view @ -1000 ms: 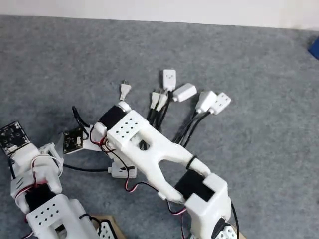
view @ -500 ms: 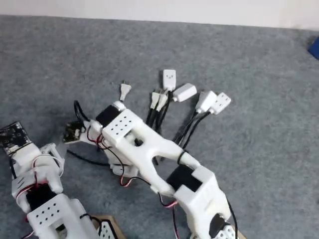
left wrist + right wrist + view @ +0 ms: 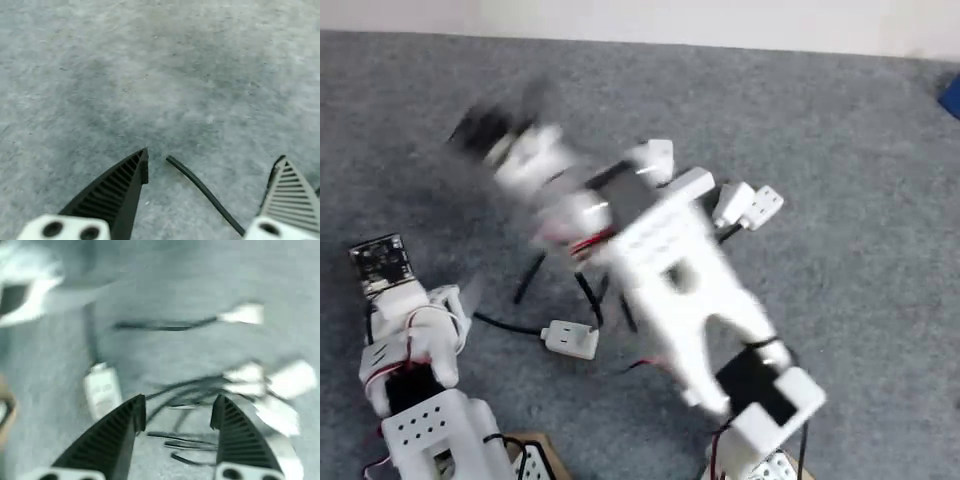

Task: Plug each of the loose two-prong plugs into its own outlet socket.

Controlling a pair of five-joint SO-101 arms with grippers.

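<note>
Grey carpet [image 3: 840, 120], both jaws open, empty, cord [image 3: 201, 191] between left jaws, socket [image 3: 102, 390] beside right jaws

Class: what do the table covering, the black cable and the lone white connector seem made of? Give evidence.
Table covering: grey felt-like fabric, matte, fuzzy. Black cable: probably rubber or plastic sheath, smooth. Lone white connector: likely moulded plastic, smooth.

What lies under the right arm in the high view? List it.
Black cords run out from beneath the right arm. White sockets poke out past its far edge. Whatever else lies beneath is covered.
</note>
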